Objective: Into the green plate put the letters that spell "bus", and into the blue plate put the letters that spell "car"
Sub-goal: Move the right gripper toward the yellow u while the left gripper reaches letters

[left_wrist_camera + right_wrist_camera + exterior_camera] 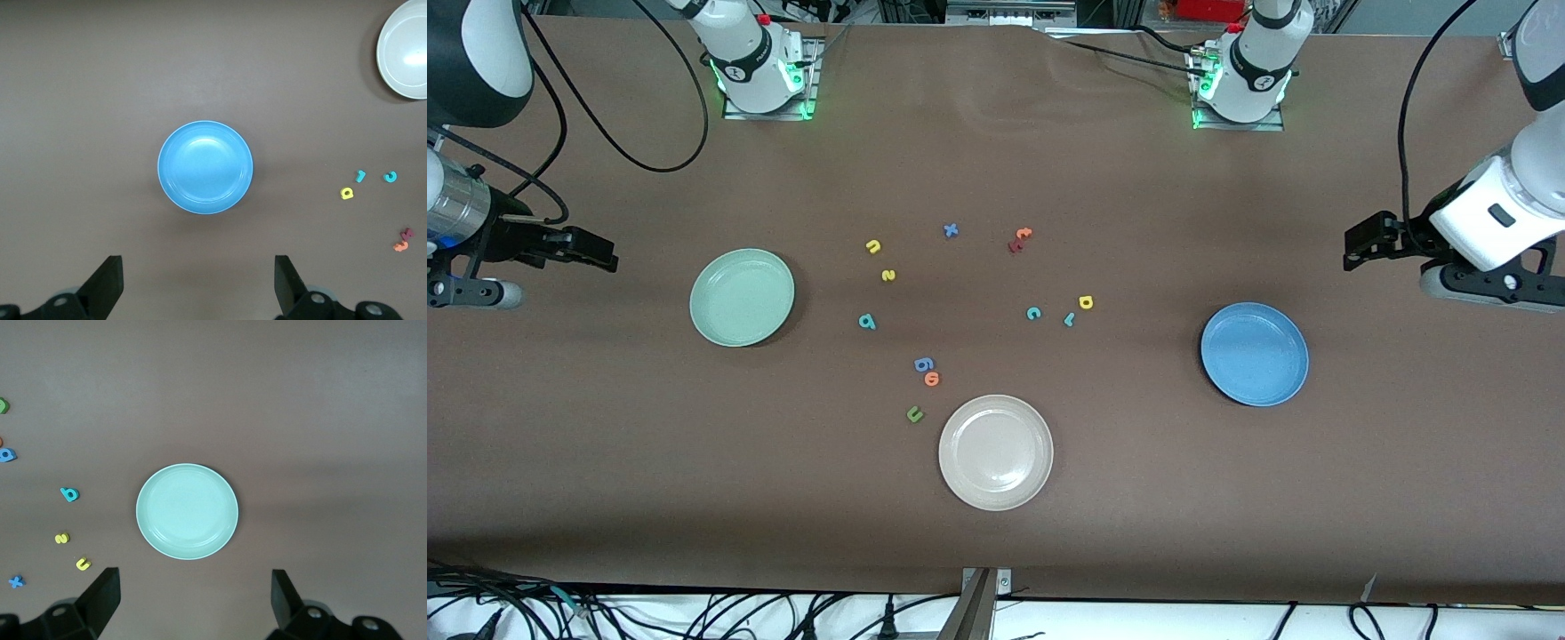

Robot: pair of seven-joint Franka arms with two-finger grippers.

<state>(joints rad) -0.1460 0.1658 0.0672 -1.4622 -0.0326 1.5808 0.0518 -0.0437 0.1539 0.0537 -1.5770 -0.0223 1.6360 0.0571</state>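
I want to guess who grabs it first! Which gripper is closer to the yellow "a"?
Left. The left gripper hangs open past the blue plate, toward whose end the yellow "a" lies. The right gripper hangs open past the green plate.

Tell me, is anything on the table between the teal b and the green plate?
No. Only bare table lies between the teal b and the green plate. The yellow s sits farther from the front camera, off that path.

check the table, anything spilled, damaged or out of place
Nothing stands out. The green plate, blue plate and beige plate sit flat and empty, and the foam letters lie loose on the table between them. The left gripper and right gripper wait open, holding nothing.
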